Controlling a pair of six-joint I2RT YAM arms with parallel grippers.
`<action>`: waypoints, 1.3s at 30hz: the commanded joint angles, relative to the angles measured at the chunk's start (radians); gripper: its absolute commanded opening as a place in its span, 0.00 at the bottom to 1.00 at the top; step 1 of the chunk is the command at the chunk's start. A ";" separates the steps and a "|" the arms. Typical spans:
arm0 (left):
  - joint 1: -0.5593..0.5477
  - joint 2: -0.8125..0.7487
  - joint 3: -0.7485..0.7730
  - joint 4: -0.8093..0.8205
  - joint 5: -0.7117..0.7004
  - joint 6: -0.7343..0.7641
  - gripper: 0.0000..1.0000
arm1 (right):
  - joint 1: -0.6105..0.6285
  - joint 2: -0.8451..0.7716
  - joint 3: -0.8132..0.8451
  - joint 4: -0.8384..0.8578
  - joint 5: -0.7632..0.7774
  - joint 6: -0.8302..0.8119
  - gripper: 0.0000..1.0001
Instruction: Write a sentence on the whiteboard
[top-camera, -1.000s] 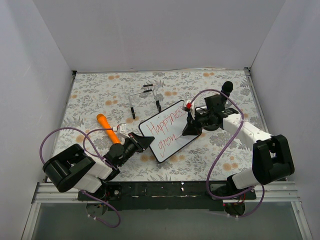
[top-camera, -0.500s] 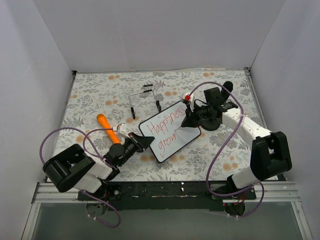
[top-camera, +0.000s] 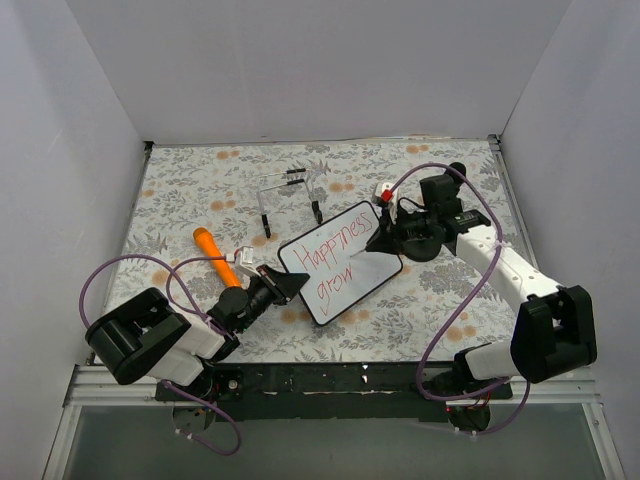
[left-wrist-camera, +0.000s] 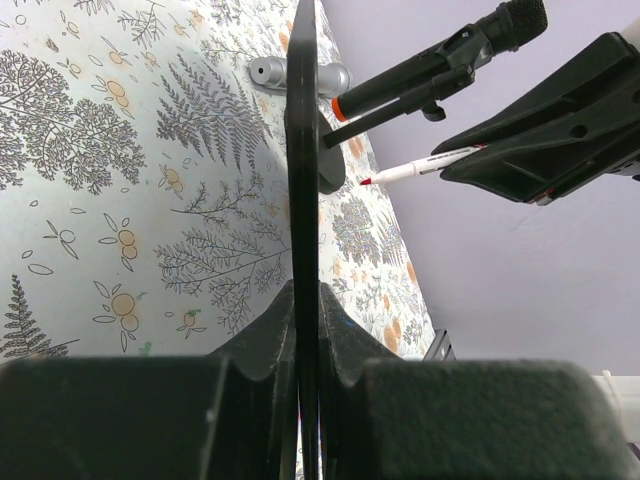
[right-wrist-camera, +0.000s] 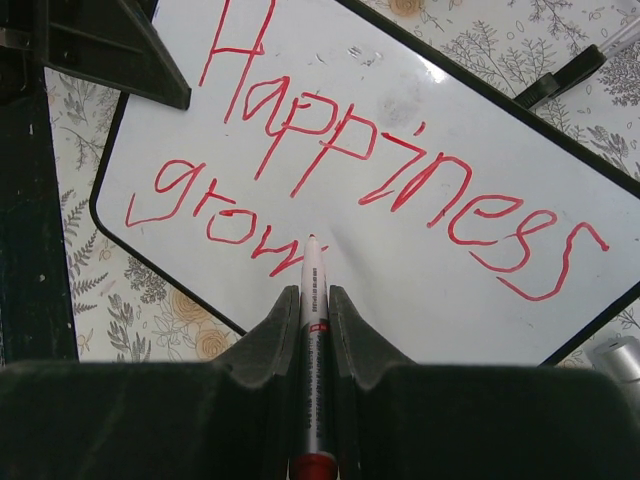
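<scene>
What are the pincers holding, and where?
Left pincer: black-framed white whiteboard, by its edge. Right pincer: slim white red-tipped marker, by its barrel.

Whiteboard (top-camera: 340, 262) on table (top-camera: 180, 190), stand (top-camera: 290, 198) behind it

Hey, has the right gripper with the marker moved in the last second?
Yes. In the top view the right gripper has slid up the frame along the right edge of the whiteboard, which itself has not shifted.
</scene>
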 joint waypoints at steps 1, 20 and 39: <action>-0.007 -0.023 -0.026 0.226 0.018 0.024 0.00 | -0.023 -0.030 -0.036 0.047 -0.033 0.021 0.01; -0.007 0.005 -0.027 0.254 0.021 0.024 0.00 | -0.044 0.036 -0.044 0.087 -0.030 0.026 0.01; -0.007 -0.001 -0.026 0.248 0.021 0.024 0.00 | -0.037 0.065 -0.054 0.081 0.012 0.020 0.01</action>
